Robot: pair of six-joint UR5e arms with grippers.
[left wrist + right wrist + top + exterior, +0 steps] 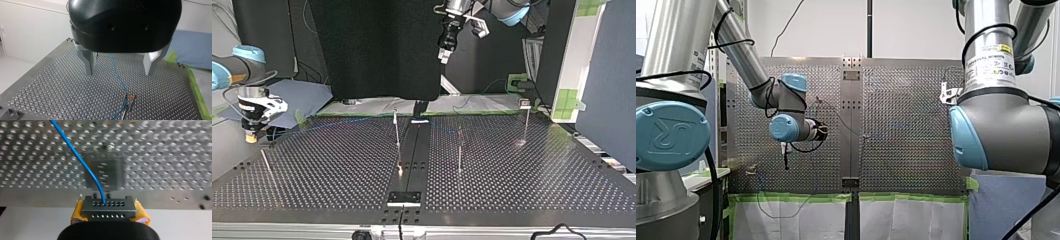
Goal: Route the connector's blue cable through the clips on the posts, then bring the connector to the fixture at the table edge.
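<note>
The connector (108, 208), a dark rectangular block with two rows of small holes, sat clamped between my right gripper's (109, 210) yellow pads (78, 211) at the top view's left edge. Its thin blue cable (82, 161) crossed the perforated table (162, 157). My left gripper's (119, 72) metal fingers (88, 62) gaped wide.

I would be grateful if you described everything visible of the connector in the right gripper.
The connector is a small dark grey rectangular block, plastic by its look, with two rows of little holes on its visible face. It sits level, clamped between the yellow pads of my right gripper. The blue cable leaves an upper-row hole and runs off above the perforated table.
</note>
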